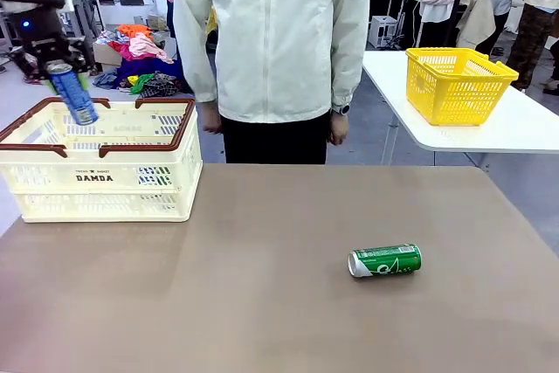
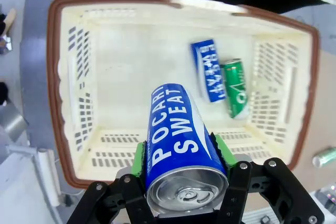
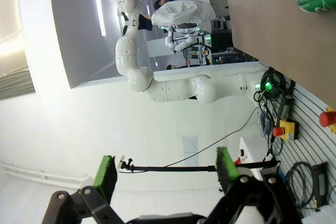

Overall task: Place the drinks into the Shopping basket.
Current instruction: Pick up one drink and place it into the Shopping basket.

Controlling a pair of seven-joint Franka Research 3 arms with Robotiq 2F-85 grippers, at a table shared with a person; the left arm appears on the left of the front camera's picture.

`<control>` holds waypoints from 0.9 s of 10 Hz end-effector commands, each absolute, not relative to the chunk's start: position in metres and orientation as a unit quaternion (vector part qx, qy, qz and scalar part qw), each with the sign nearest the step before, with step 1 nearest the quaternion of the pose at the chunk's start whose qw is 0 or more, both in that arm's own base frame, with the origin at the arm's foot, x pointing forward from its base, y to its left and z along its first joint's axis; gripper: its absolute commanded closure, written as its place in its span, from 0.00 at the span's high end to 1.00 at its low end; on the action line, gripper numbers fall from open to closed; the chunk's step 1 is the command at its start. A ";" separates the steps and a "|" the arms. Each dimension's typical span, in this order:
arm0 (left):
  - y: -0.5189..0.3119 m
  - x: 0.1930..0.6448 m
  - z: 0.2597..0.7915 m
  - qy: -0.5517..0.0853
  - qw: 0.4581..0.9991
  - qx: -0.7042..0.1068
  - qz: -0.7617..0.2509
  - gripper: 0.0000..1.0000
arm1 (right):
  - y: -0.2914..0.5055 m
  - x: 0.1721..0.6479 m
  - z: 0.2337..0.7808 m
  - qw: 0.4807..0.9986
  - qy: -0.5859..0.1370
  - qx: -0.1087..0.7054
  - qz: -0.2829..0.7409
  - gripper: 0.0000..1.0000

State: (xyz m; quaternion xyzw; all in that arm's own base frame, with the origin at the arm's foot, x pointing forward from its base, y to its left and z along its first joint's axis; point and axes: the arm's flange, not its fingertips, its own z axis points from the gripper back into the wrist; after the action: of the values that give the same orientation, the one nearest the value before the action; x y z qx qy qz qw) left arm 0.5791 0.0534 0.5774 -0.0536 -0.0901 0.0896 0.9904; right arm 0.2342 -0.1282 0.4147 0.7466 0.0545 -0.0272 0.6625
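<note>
Left gripper (image 2: 179, 156) is clamping a blue can (image 2: 176, 124) between its green pads, holding it tilted over the cream basket (image 1: 105, 185) at the upper left of the front view. Inside are lying a second blue can (image 2: 209, 70) and a green can (image 2: 236, 88), side by side. A loose green can (image 1: 384, 260) is lying on the table (image 1: 218, 303), lower right. Right gripper (image 3: 167, 174) fingers are standing apart, gripping nothing.

1. yellow basket (image 1: 454, 85): on a white side table (image 1: 524, 133), well apart from the left pincer (image 2: 179, 155), off to its right.
2. clothes pile (image 1: 140, 58): on the floor beyond that pincer.
3. person in a pale jacket (image 1: 279, 32): right of it.
</note>
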 end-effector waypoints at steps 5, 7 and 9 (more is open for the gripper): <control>0.046 0.559 0.479 -0.077 0.995 -0.048 0.050 0.00 | -0.127 0.236 0.421 0.658 0.060 0.750 -0.035 1.00; 0.045 0.559 0.464 -0.049 0.997 -0.045 0.049 0.00 | -0.127 0.236 0.421 0.658 0.060 0.750 -0.035 1.00; 0.044 0.561 0.457 -0.046 0.997 -0.027 0.052 0.00 | -0.127 0.236 0.421 0.658 0.060 0.750 -0.035 1.00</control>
State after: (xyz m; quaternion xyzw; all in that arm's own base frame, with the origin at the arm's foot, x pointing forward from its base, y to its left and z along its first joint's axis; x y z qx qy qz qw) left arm 0.5612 0.0415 0.4506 -0.0418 -0.0437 0.0573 0.9965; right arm 0.2342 -0.1282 0.4147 0.7466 0.0545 -0.0272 0.6625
